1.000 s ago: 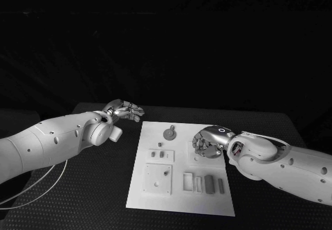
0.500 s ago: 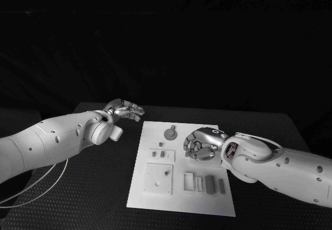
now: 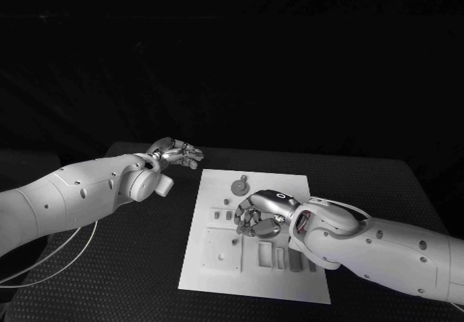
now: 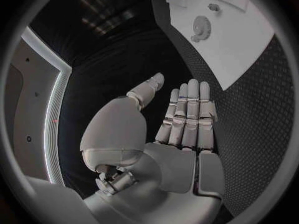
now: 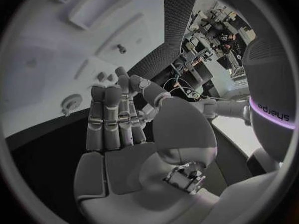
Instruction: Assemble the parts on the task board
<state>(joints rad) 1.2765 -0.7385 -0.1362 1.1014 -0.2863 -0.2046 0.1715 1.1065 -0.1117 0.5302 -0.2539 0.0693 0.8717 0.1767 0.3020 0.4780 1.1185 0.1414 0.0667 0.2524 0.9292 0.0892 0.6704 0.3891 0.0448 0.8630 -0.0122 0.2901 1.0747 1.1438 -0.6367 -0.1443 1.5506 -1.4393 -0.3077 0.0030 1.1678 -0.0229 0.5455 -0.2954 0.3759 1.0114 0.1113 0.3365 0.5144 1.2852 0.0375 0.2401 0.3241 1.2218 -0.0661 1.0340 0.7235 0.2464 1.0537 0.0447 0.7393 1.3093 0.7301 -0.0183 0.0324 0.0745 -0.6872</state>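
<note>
Now, largest first:
Table: black, textured top (image 3: 116, 268), carrying the board at its middle; dark room behind it.
Task board: white plate (image 3: 251, 285) lying flat, centred between the two arms.
Right arm: it has swung in from the board's right edge over the last second and now hangs above the board's middle.
Right hand: right hand (image 3: 259, 215) sits over the small recesses at mid-board, fingers curled with the thumb tip meeting the index fingertip, most likely holding a small part, as the right wrist view (image 5: 118, 119) shows.
Left hand: left hand (image 3: 174, 154) stays off the board, above the table near its far left corner; fingers extended together and empty in the left wrist view (image 4: 187, 117).
Parts: round gear (image 3: 239, 185) rests near the far end of the board; upright bars (image 3: 293, 258) stand near the near end, partly behind the right arm; small pegs (image 3: 228, 215) lie just beside the right hand.
Meaning: by my judgement the right hand is carrying a small part toward the square plate, so assembly looks under way.
</note>
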